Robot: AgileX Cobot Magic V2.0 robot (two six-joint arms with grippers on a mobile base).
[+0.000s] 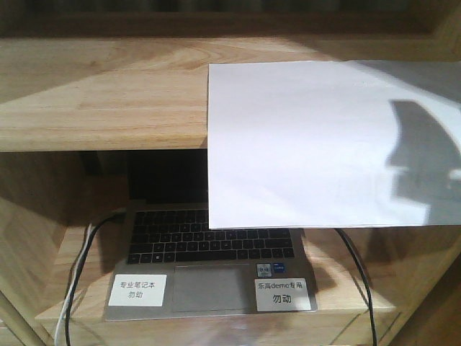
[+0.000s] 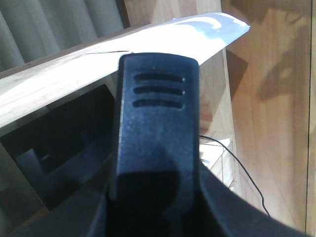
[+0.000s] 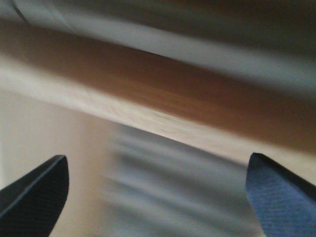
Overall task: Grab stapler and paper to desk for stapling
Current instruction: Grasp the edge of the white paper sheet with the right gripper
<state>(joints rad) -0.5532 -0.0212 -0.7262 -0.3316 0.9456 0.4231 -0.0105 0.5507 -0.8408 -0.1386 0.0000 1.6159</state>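
The white paper (image 1: 324, 144) lies on the top board of the wooden shelf unit and hangs over its front edge, covering part of the laptop screen. It also shows in the left wrist view (image 2: 197, 34). A gripper-shaped shadow falls on its right side. In the left wrist view a black ridged body, apparently the stapler (image 2: 157, 123), fills the middle, and my left gripper (image 2: 155, 207) is shut on it. My right gripper (image 3: 158, 197) is open and empty, with its fingertips (image 3: 37, 192) wide apart in front of a blurred wooden edge. The desk is out of view.
An open laptop (image 1: 209, 252) with two white printed labels sits on the lower shelf (image 1: 346, 281) under the paper. Black and white cables (image 1: 79, 267) run down at its left, and another cable (image 1: 360, 274) at its right. Grey curtains (image 2: 49, 29) hang behind the shelf unit.
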